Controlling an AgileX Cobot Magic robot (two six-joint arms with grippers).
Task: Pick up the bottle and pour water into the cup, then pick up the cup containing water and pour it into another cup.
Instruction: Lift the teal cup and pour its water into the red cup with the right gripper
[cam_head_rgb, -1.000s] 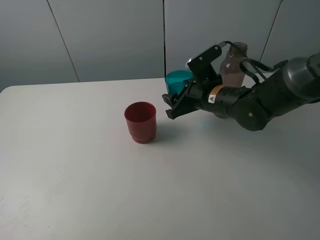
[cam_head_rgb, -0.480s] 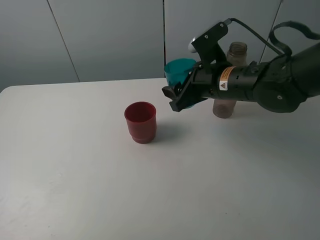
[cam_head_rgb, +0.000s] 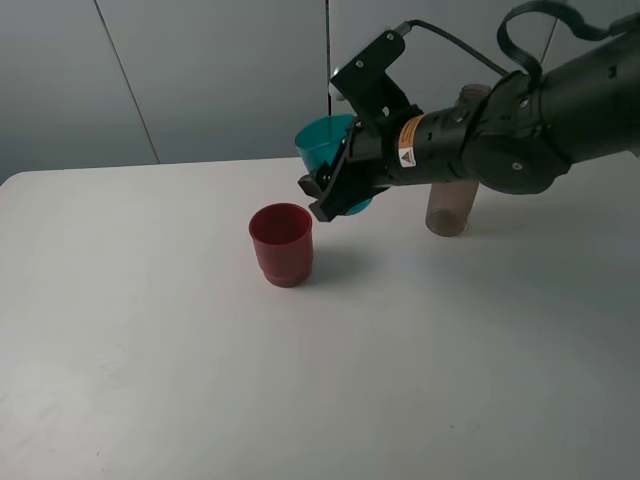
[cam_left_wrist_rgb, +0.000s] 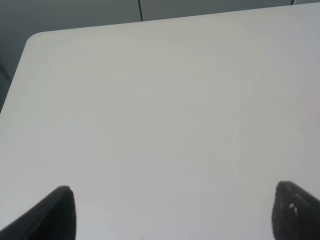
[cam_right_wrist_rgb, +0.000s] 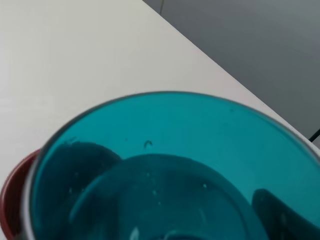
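White table (cam_head_rgb: 150, 350); translucent teal cup (cam_head_rgb: 325, 145) — tilted, clamped in right end effector (cam_head_rgb: 338, 190); left end effector (cam_left_wrist_rgb: 170, 212) agape.

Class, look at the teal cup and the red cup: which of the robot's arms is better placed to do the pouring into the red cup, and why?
The right. Its gripper already holds the teal cup lifted and tilted beside the red cup. The left gripper is open over bare table, with neither cup in its view.

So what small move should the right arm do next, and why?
Probably carry the teal cup slightly further over the red cup, then tilt. The right tool holds it raised and up-right of the red cup, not yet clearly over its mouth.
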